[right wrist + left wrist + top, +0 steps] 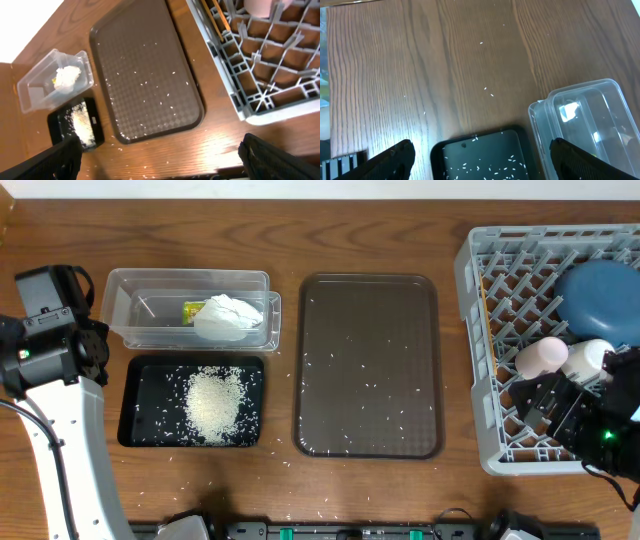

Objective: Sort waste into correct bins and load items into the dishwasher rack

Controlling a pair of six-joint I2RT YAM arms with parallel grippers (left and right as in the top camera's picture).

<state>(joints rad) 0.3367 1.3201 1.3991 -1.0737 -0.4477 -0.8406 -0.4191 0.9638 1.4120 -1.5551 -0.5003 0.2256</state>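
Most of the way through the task, to judge from the layout. Sorted, upper left of the overhead view: tissue and wrapper inside the tub, touching each other. Just below that, inside the black tray, a rice pile with stray rice around it. At the right edge, inside the rack: dark bowl, pink cup and white cup side by side below it, and chopsticks along the left wall, best seen at the top of the right wrist view. Cannot make out the light bowl anywhere; perhaps hidden, perhaps not loaded, impossible to tell.

Left to do, as a judgement: clearing the scattered grains from the brown tray in the centre, plus some few on the desk near the bottom edge of the frame. Hard work for a two-finger tool, such tiny grains.

Right tool at the lower right, over the rack's near corner, spread wide with nothing held. Left tool at the far left, close by both bins, equally wide and empty.
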